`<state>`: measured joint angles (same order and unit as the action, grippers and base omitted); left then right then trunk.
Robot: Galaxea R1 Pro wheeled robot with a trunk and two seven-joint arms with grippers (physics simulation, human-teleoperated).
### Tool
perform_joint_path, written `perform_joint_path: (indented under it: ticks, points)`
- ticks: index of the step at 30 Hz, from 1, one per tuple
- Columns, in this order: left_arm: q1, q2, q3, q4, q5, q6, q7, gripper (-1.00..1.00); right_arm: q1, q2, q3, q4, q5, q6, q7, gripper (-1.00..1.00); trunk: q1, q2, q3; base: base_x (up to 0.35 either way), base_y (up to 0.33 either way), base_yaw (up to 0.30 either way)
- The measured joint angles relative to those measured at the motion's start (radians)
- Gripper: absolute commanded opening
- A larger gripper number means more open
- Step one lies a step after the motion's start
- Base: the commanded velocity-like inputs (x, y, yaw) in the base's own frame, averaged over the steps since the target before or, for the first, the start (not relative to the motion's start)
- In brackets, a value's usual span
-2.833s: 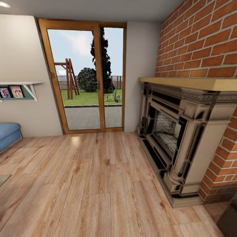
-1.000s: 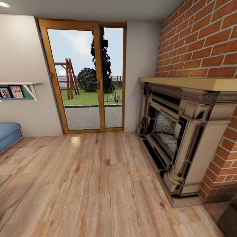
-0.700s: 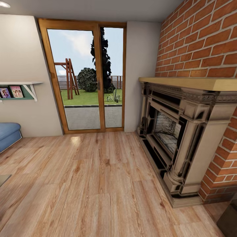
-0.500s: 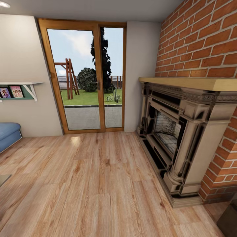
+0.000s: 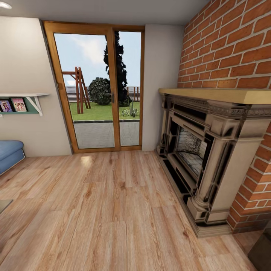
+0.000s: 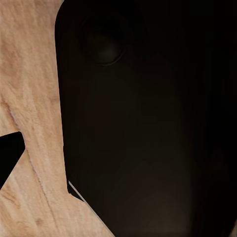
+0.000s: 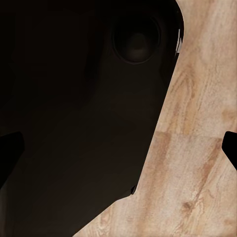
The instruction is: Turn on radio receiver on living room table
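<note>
Nothing has moved since the earlier frames. Ahead, the living room's wood floor runs to glass doors, with a brick fireplace at right and a blue sofa at left. A wall shelf holds picture cards, their writing unreadable. Either gripper's state cannot be told.

1. No words, numbers, brands or signs can be read anywhere in these pictures.
2. At the left edge of the head view, two small picture cards stand on a wall shelf; they show pink, blurred figures, and any lettering on them is too small to make out.
</note>
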<state>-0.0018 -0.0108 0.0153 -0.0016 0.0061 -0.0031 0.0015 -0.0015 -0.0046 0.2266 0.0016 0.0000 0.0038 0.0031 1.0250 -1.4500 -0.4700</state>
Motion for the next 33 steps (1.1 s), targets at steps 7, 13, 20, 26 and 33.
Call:
perform_joint_path:
  ticks: [7,13,20,26,33]
  points:
    - [0.0,0.0,0.0,0.0,0.0,0.0,0.0,1.0,0.0,0.0,0.0,0.0,0.0,0.0,0.0,1.0,0.0,0.0,0.0,0.0,0.0,0.0]
    - [0.0,0.0,0.0,0.0,0.0,0.0,0.0,1.0,0.0,0.0,0.0,0.0,0.0,0.0,0.0,1.0,0.0,0.0,0.0,0.0,0.0,0.0]
    - [0.0,0.0,0.0,0.0,0.0,0.0,0.0,1.0,0.0,0.0,0.0,0.0,0.0,0.0,0.0,1.0,0.0,0.0,0.0,0.0,0.0,0.0]
    - [0.0,0.0,0.0,0.0,0.0,0.0,0.0,1.0,0.0,0.0,0.0,0.0,0.0,0.0,0.0,1.0,0.0,0.0,0.0,0.0,0.0,0.0]
    - [0.0,0.0,0.0,0.0,0.0,0.0,0.0,1.0,0.0,0.0,0.0,0.0,0.0,0.0,0.0,1.0,0.0,0.0,0.0,0.0,0.0,0.0]
